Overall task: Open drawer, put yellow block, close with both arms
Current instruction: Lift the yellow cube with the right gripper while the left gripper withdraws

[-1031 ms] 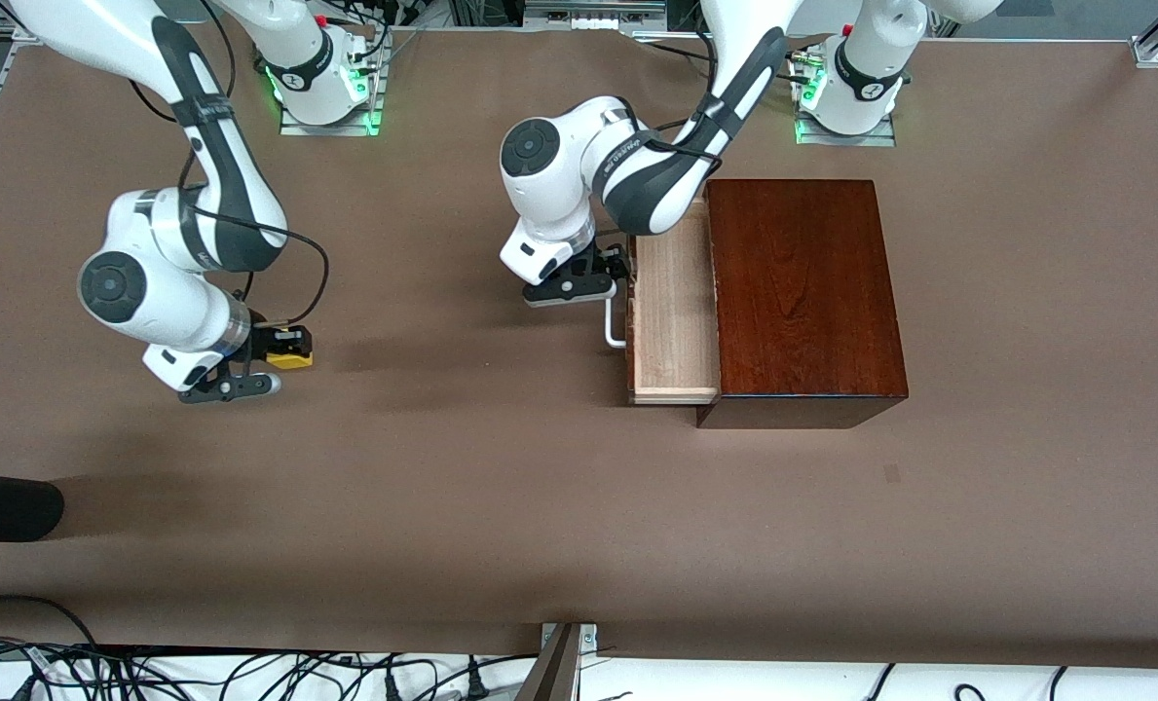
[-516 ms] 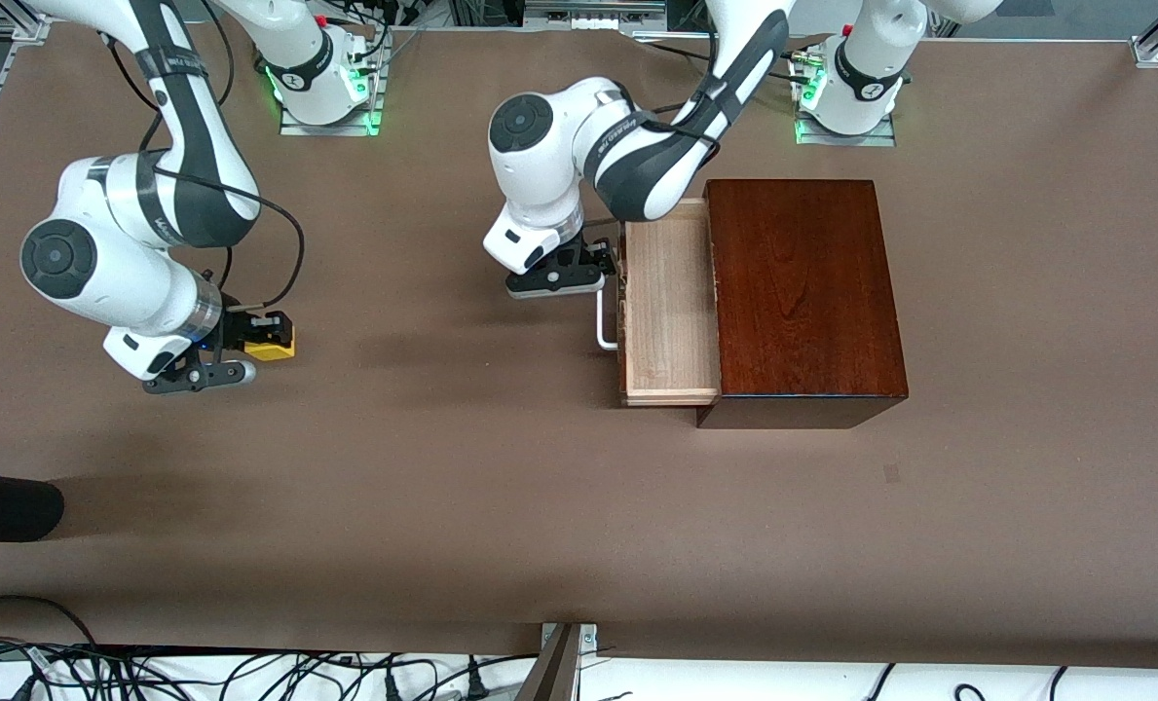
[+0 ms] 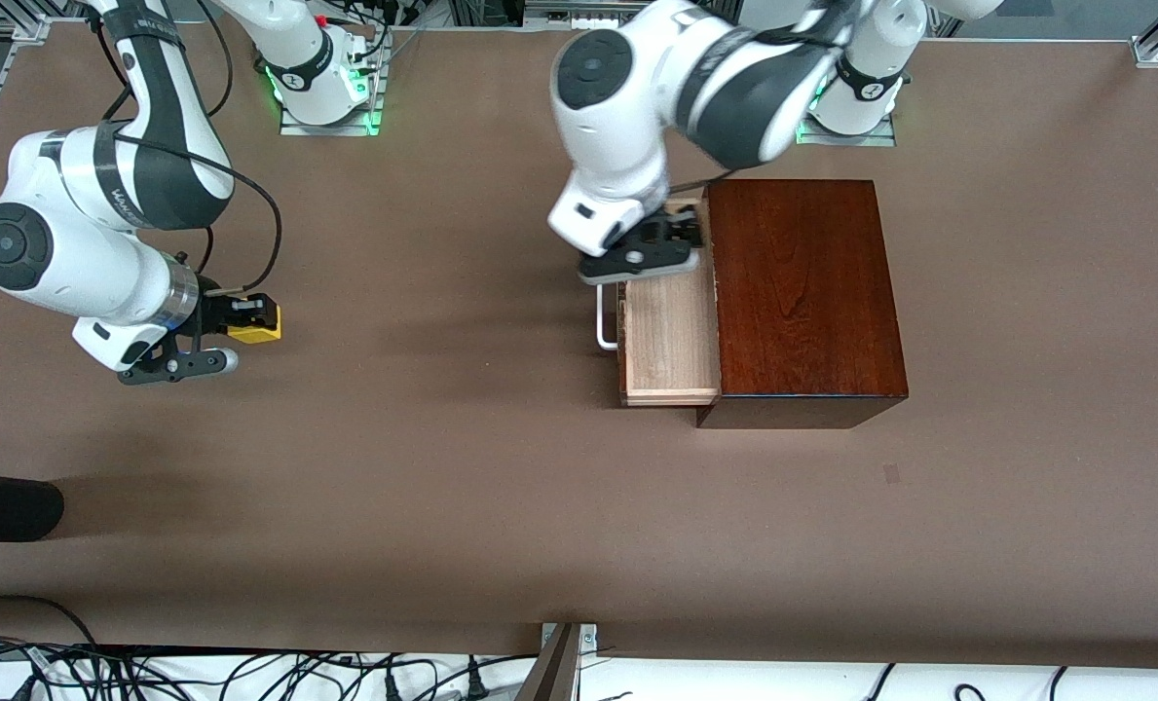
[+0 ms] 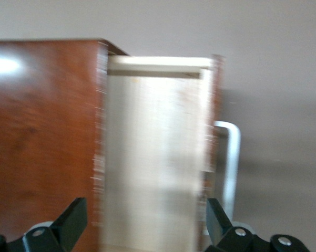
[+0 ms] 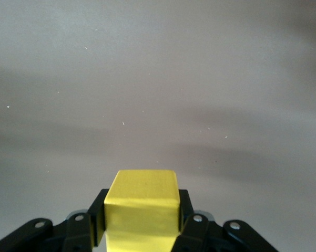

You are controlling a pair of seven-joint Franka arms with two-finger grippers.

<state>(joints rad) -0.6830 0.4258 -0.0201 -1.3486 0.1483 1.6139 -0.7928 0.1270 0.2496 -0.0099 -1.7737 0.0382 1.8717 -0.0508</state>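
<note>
From my remote station I see a matte brown tabletop (image 3: 462, 487) carrying a glossy reddish-brown wooden box (image 3: 803, 292), rectangular with visible grain, toward the left arm's end. Its drawer (image 3: 671, 341), a pale light-wood tray with a smooth flat floor, stands pulled out of the box's side toward the right arm's end, and a white metal loop handle (image 3: 606, 326) curves off its dark front. My two white arms, rounded at the joints and strung with black cables, reach in from the bases. The left end effector (image 3: 649, 255) hangs over the drawer's end farther from the front camera, its black fingers (image 4: 68, 226) spread wide so that, in the left wrist view, they straddle the tray. The right end effector (image 3: 216, 336) is up over bare tabletop at the right arm's end, well apart from the box, pinching the yellow block (image 5: 142, 207), a small bright cube with plain, sharp-edged faces.
</note>
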